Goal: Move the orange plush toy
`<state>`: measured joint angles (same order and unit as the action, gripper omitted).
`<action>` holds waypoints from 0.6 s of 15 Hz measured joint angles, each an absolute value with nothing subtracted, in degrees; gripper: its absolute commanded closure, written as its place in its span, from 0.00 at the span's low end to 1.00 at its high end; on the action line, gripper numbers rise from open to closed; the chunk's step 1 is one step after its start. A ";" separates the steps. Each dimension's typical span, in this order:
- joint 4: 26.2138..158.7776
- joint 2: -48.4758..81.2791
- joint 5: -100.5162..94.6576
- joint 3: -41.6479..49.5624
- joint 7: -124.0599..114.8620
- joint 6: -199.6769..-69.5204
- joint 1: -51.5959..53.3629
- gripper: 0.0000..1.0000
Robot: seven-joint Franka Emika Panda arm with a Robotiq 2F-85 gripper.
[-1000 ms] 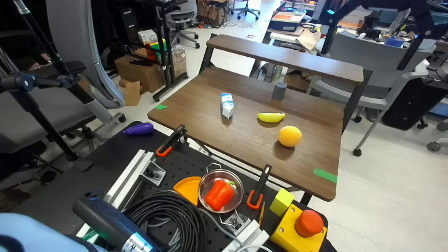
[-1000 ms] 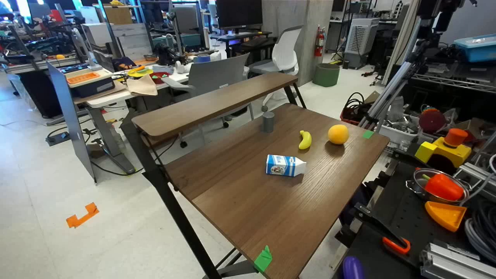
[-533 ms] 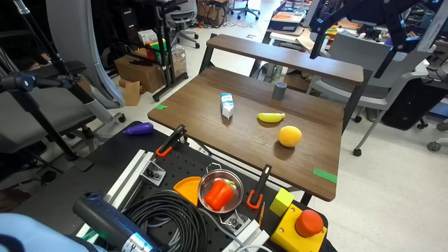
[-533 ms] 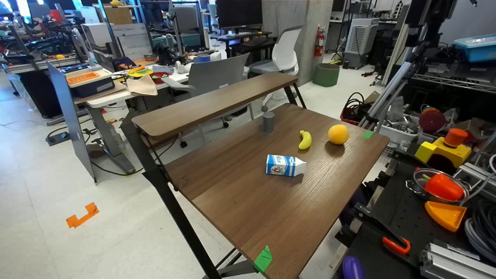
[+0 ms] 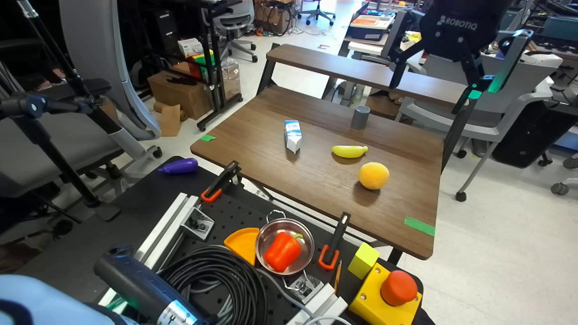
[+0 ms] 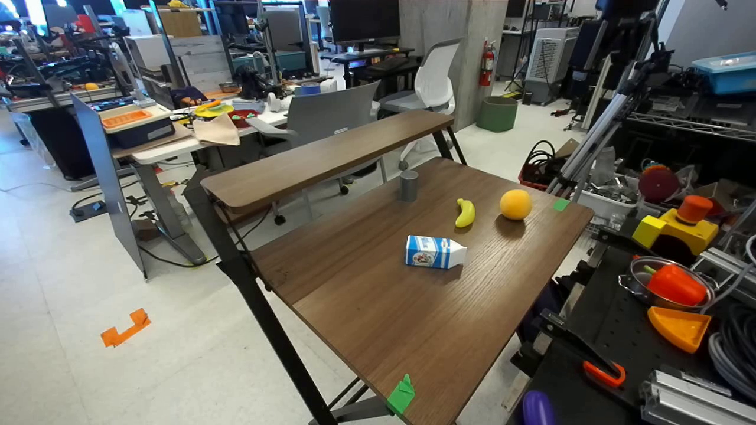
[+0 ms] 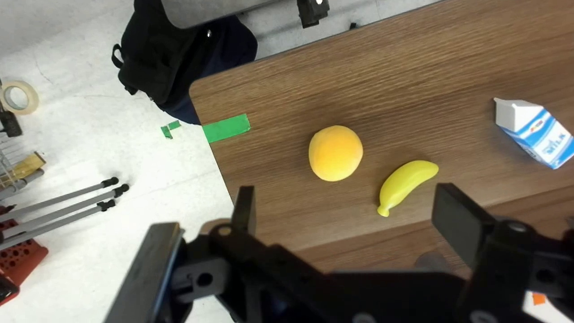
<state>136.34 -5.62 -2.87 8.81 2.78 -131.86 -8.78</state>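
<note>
A claw (image 5: 424, 98) hangs high on the right in an exterior view, spread wide and holding nothing, well apart from the toy orange (image 5: 373, 175) it is meant to move. The toy orange rests on the right side of the worktop (image 5: 311, 180), to the right of and nearer than a banana (image 5: 350, 151), with a milk carton (image 5: 292, 135) lying farther left. The move itself appears not yet started: reach, grasp, lift and set-down all seem left to do, toward a spot the task leaves unnamed.
</note>
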 measured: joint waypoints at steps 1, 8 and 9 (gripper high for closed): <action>136.08 -4.49 -2.87 8.52 1.86 -132.94 -8.52 0.00; 134.50 3.53 -2.94 6.40 -3.59 -140.72 -6.23 0.00; 134.33 4.86 -2.97 6.24 -4.17 -142.00 -5.90 0.00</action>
